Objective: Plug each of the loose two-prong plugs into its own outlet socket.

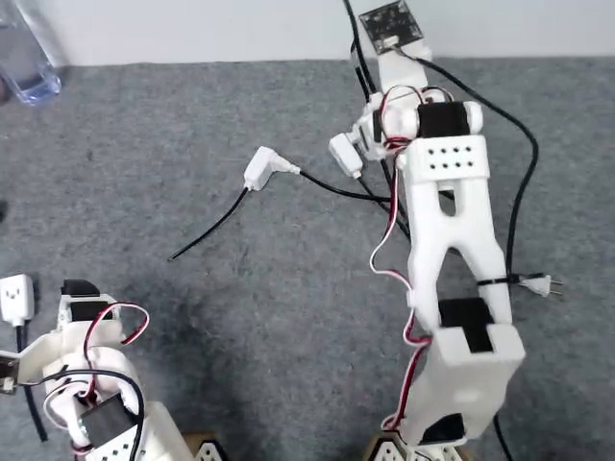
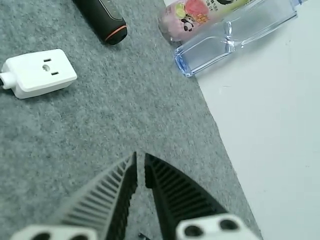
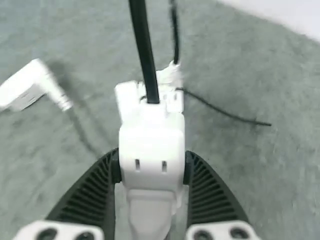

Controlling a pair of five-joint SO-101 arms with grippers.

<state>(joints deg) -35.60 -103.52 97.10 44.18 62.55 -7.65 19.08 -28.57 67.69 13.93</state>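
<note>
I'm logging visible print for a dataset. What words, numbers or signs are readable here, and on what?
Bottle label: print beside a panda picture, cut off at the edge, unreadable.
Circuit board: markings too small to read.
Loose socket and held socket: slots only, no text.
Nothing legible to quote.

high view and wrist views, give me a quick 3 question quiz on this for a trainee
1. True or false: the right gripper is shut on a white outlet socket.
2. The left gripper is: A shut on a plug, B shut and empty, C wide open.
3. Beside which arm does the small two-prong plug lie in the high view?
Key: 1 true. 2 B. 3 the right arm.
</note>
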